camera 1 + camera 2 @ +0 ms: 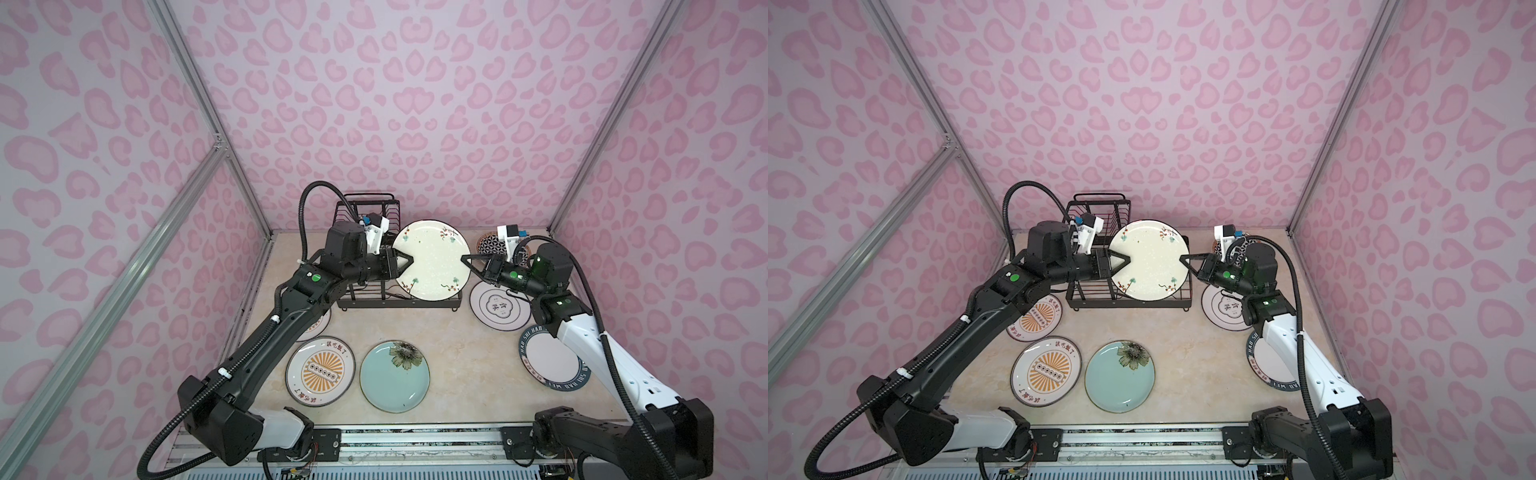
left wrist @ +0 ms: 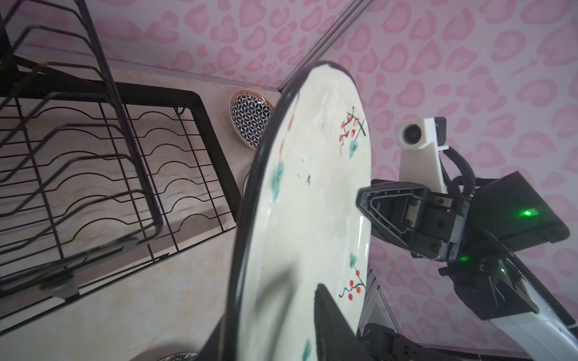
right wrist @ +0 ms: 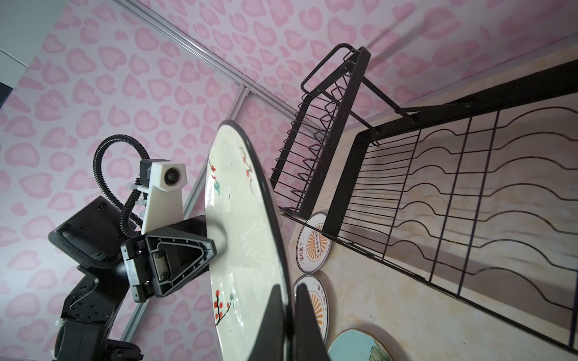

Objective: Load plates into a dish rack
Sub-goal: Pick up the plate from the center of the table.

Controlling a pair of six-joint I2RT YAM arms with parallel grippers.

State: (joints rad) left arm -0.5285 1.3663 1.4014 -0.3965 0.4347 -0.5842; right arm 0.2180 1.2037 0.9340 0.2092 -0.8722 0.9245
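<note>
A cream sprigged plate (image 1: 432, 259) (image 1: 1148, 259) stands on edge over the lower tray of the black wire dish rack (image 1: 399, 305) (image 1: 1129, 306). My right gripper (image 1: 465, 259) (image 3: 289, 290) is shut on its right rim. My left gripper (image 1: 405, 262) (image 2: 275, 312) straddles the left rim. One finger lies over the plate's face (image 2: 312, 203) and the other behind it, set wider apart than the rim is thick. I cannot tell whether the plate's lower edge touches the rack. The upper basket (image 1: 370, 208) holds nothing.
Flat on the table lie an orange sunburst plate (image 1: 320, 371), a second (image 1: 1036, 318) partly under my left arm, a teal flowered plate (image 1: 395, 376), a white cloud-outline plate (image 1: 498, 305), a teal-lettered plate (image 1: 548, 357) and a black-white geometric plate (image 2: 250, 118).
</note>
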